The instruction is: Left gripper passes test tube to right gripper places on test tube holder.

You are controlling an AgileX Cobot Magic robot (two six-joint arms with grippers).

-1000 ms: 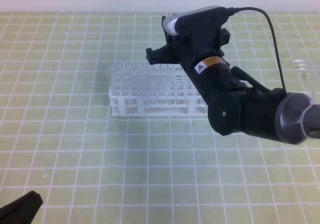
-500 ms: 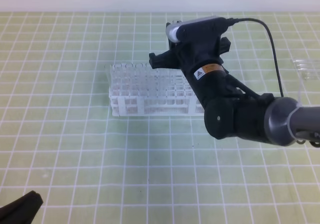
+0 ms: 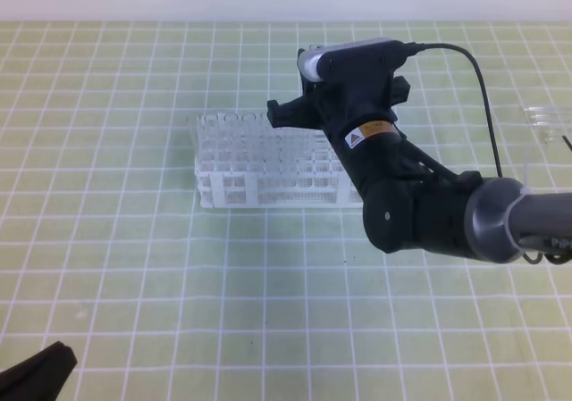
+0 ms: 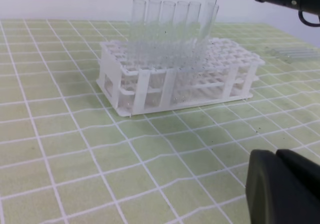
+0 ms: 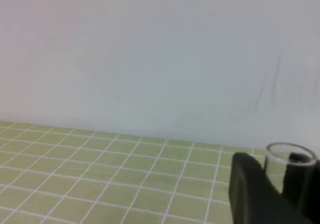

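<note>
Green matting ruled with white grid lines covers the table [image 3: 134,267], and a plain pale wall stands behind it. On this table a test tube holder [image 3: 268,164] is set, a white plastic rack of many small square holes with open sides; it serves as the landmark. A row of clear tubes is seen standing upright along its near edge in the left wrist view.

One test tube [image 5: 290,176], long, thin and of clear glass, is held upright above the rack's right part. Its open round rim is seen between the dark fingers [image 5: 250,194] in the right wrist view, and its lower length [image 4: 209,22] is seen reaching down to the top grid of holes; whether its end has entered a hole cannot be told.

It is gripped by the right gripper [image 3: 313,106], whose fingers are narrowed onto the glass.

Well in front of the rack and to its left, the left gripper [image 3: 36,374] is seen low at the table's near corner, shut and holding nothing.
</note>
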